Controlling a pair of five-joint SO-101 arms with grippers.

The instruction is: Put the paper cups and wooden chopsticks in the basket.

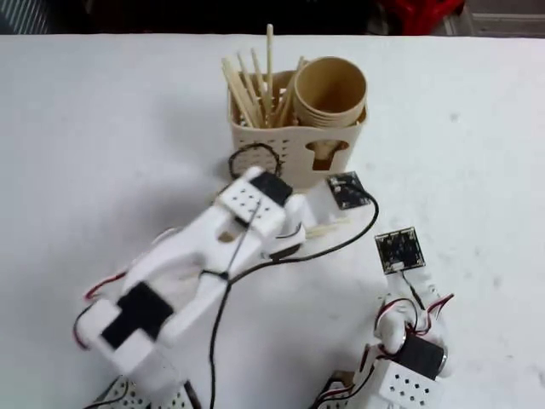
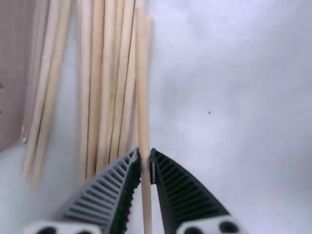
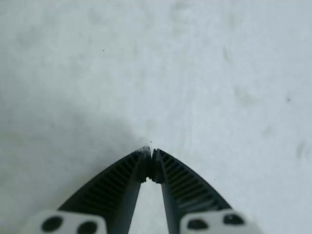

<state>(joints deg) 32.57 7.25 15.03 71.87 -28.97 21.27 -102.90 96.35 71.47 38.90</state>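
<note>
Around 1 chopstick (image 2: 142,97) — left tool (image 2: 145,156), tight

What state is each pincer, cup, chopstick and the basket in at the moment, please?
Left pincer: shut on one chopstick.
Right pincer: shut, empty.
Paper cups: stacked upright in the basket.
Basket chopsticks: standing in the basket.
Loose chopsticks: lying side by side on the table.

Bright, even light glares off the table (image 1: 94,128), with soft shadow beside the right hand (image 3: 150,152).
</note>
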